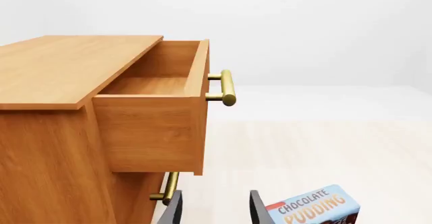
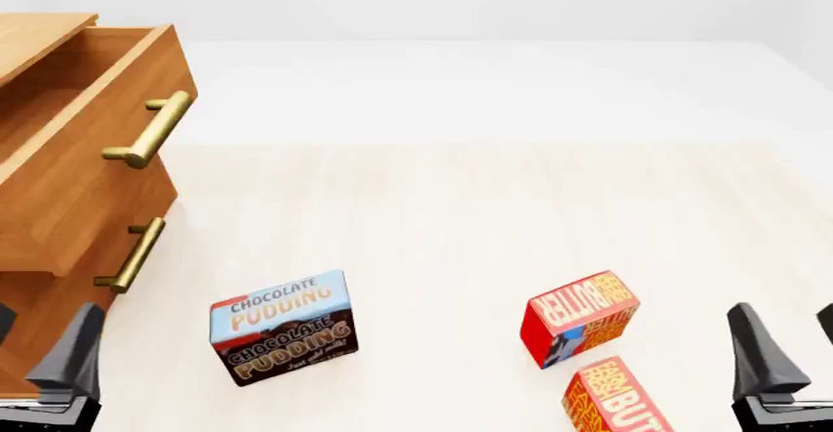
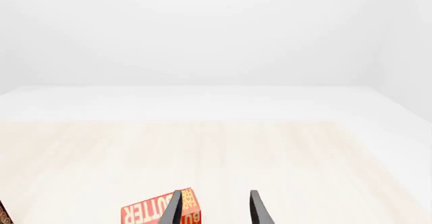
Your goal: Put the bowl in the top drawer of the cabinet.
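No bowl shows in any view. The wooden cabinet stands at the table's far left, and its top drawer is pulled out, brass handle forward. In the left wrist view the top drawer shows a bare wooden floor in the part I can see; the front panel hides the rest. My left gripper hangs open near the table's front left, below the cabinet, with nothing between its fingers. At the front right, my right gripper is open and empty too.
A chocolate pudding box stands right of the left gripper. Two red butter boxes lie left of the right gripper. The lower drawer's brass handle sticks out below the open drawer.
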Action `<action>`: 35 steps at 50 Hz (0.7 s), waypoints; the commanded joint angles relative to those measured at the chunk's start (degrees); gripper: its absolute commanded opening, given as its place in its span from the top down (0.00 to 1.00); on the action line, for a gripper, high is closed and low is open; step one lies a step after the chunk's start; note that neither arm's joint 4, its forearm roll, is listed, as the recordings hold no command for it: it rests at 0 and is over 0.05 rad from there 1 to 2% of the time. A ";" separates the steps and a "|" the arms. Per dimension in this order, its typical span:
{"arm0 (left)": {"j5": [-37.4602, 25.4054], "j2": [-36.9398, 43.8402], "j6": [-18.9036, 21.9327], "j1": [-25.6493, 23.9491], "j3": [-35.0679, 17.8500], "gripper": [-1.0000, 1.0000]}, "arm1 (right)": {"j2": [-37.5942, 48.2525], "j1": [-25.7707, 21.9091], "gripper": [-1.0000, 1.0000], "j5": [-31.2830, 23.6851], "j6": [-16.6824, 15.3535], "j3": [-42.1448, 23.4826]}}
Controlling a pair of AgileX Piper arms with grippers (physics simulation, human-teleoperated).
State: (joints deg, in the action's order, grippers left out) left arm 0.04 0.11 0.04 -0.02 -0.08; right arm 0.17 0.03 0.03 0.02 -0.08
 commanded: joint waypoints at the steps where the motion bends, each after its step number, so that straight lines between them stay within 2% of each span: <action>1: 0.05 0.15 0.26 -0.12 -0.14 0.00 | 0.50 0.06 0.00 0.09 0.19 -0.15; 14: 0.02 0.18 0.13 -0.07 -0.23 0.00 | 1.25 0.00 0.00 0.41 0.35 -0.11; 17: -1.34 0.35 0.02 -1.21 -1.78 0.00 | 1.19 -0.10 0.00 0.39 0.14 -0.12; 20: -3.24 0.77 -2.61 -3.47 -2.85 0.00 | 1.15 -0.25 0.00 0.38 0.18 -0.12; 23: -3.40 1.77 -2.32 -5.61 -3.51 0.00 | 1.28 -0.11 0.00 0.43 0.32 -0.11; 24: -3.44 2.97 -5.54 -5.80 -3.91 0.00 | 1.32 -0.19 0.00 0.46 0.32 -0.11; 25: -3.32 4.05 -6.20 -6.04 -4.22 0.00 | 1.32 -0.19 0.00 0.46 0.32 -0.11; 27: -4.61 3.62 -4.15 -6.40 -5.34 0.00 | 1.44 0.10 0.00 0.50 0.19 -0.11; 30: -6.43 4.51 -4.36 -6.87 -8.25 0.00 | 1.64 0.05 0.00 0.62 0.26 -0.10; 32: -7.83 5.49 -4.98 -8.74 -9.82 0.00 | 1.75 0.04 0.00 0.68 0.25 -0.10; 35: -10.57 7.33 -2.69 -11.70 -13.68 0.00 | 1.77 0.22 0.00 0.67 0.18 -0.10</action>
State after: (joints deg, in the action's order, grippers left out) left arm -5.58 3.93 -3.15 -6.52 -7.04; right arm 1.61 0.03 0.56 0.26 -0.18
